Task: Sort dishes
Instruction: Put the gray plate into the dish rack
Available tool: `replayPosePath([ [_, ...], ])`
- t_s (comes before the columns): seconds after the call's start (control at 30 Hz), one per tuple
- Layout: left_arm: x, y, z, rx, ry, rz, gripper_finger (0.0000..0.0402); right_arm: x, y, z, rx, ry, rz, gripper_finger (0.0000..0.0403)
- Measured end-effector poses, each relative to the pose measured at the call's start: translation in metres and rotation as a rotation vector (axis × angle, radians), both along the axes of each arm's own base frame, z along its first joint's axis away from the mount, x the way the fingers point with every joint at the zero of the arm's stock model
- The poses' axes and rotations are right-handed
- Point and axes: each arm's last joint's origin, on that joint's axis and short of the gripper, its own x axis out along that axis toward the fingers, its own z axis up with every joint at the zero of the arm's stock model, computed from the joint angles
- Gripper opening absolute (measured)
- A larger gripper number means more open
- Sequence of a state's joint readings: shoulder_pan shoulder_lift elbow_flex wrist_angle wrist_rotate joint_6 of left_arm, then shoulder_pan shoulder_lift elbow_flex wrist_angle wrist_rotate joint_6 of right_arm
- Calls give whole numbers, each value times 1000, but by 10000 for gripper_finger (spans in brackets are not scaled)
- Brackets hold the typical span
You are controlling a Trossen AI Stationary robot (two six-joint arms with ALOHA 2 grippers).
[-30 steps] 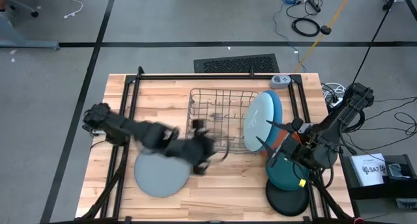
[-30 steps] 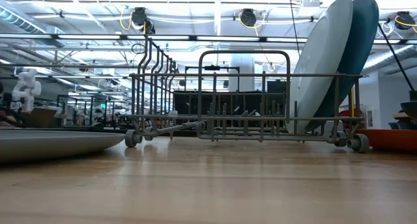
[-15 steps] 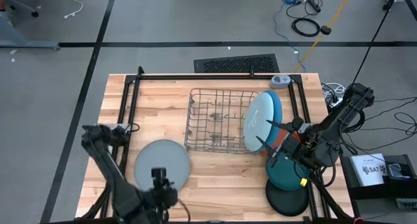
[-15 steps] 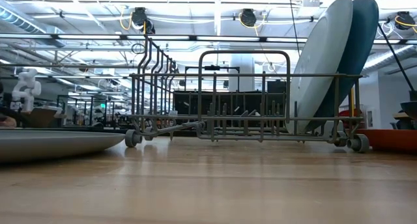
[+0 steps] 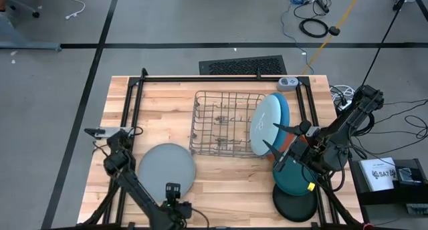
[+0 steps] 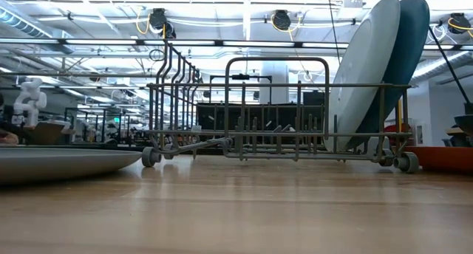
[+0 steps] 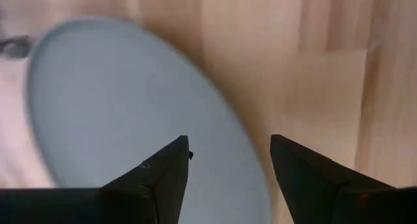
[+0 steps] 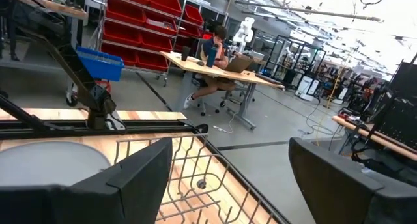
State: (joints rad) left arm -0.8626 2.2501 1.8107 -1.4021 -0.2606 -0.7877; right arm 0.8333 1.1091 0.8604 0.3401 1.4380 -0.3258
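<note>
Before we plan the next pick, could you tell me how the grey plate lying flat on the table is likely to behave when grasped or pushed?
The grey plate looks rigid, so it should keep its shape. It lies flat on the wooden table with a low rim, so fingers probably need to get under its edge. Its smooth surface suggests it would slide rather than tip when pushed.

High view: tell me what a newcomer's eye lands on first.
The wire dish rack at the table's centre, with a pale blue plate and a blue plate standing on edge at its right end. Next, the grey plate lying flat at front left, with the left tool open just beyond its near rim.
</note>
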Motion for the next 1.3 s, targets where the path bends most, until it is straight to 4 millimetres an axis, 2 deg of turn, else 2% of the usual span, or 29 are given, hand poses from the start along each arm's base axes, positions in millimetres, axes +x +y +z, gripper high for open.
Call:
replayPosePath([
  [0.23,3,20,-24,13,83,45,221,0,0,0,-10,7,-1,299],
  [0.37,0,25,-35,-3,88,28,203,0,0,0,-10,7,0,299],
  [0.53,0,25,-41,-23,95,6,136,0,0,0,-6,3,-1,299],
  [0.7,-1,24,-43,-25,113,-7,26,0,0,0,-3,1,-1,299],
  [0.83,-4,27,-38,-5,198,7,8,0,0,0,-1,0,-1,299],
  [0.97,-5,25,-17,-25,271,31,3,0,0,1,-1,-1,-2,299],
  [1.17,-11,28,48,-148,160,49,1,0,0,1,8,-7,-1,299],
  [1.3,-25,39,105,-223,-20,79,1,0,0,1,11,-10,6,299],
])
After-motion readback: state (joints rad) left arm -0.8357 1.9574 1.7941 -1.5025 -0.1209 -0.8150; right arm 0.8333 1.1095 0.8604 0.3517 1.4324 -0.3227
